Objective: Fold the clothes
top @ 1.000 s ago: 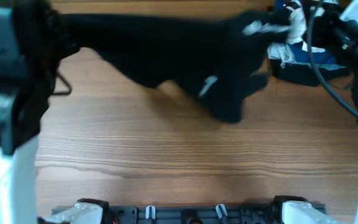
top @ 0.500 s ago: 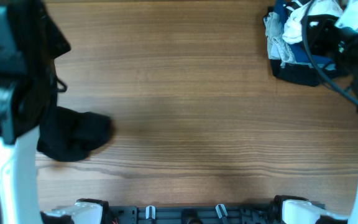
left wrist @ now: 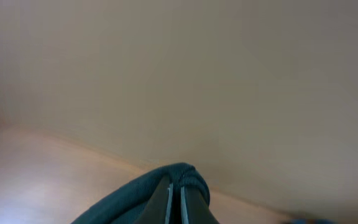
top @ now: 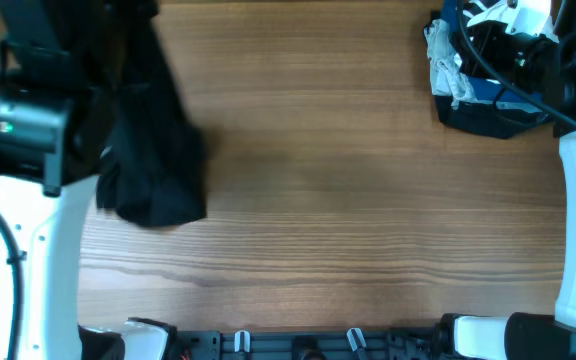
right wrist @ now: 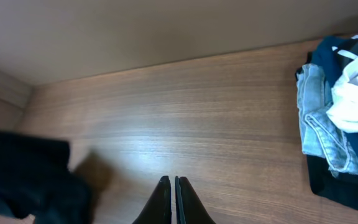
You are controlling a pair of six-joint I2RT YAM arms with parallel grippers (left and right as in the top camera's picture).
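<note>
A black garment hangs bunched at the table's left side, stretching from the far left edge down to the middle left. My left gripper is shut on a fold of it and holds it up. The garment also shows blurred at the left of the right wrist view. My right gripper is shut and empty above the bare table, away from the garment.
A pile of other clothes, blue, white and light denim, lies at the far right corner, partly under the right arm; it also shows in the right wrist view. The wooden table fills the middle.
One second ago the black garment was spread across the far edge. It then swung to the left side in a heap. Now it hangs higher from the left gripper. The right arm moved lower.
</note>
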